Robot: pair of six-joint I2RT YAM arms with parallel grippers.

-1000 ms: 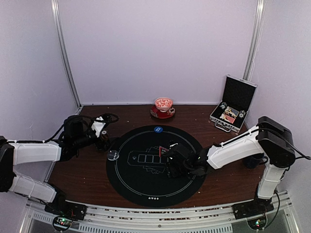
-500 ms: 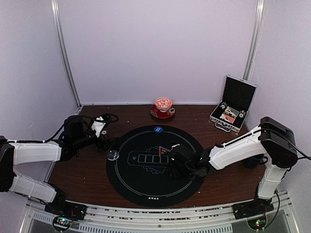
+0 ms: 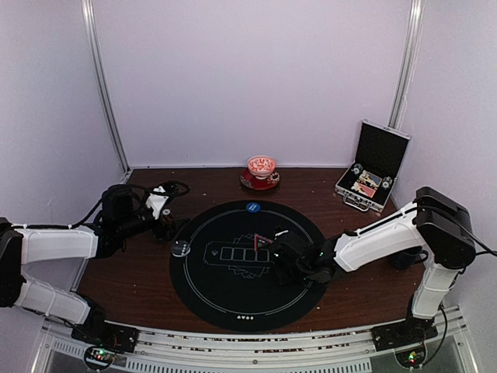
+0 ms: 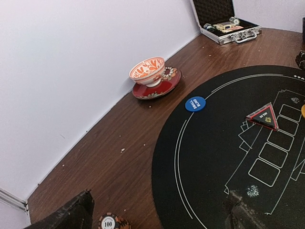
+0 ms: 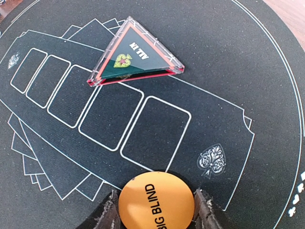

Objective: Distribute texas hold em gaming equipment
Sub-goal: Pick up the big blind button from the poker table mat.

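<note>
The orange Big Blind disc (image 5: pixel 156 199), its lettering running up toward the printed card outlines (image 5: pixel 109 117), sits pinched in the jaws of the right gripper (image 5: pixel 156 211) over the black mat (image 5: pixel 248 62), beside the spade emblem (image 5: pixel 212 160). A triangular All In marker (image 5: pixel 136 55) lies at the outlines' far edge; the left gripper (image 4: pixel 157 214), jaws spread, hovers well above a 100 chip (image 4: pixel 110 223) on the desk (image 4: pixel 119 143)
</note>
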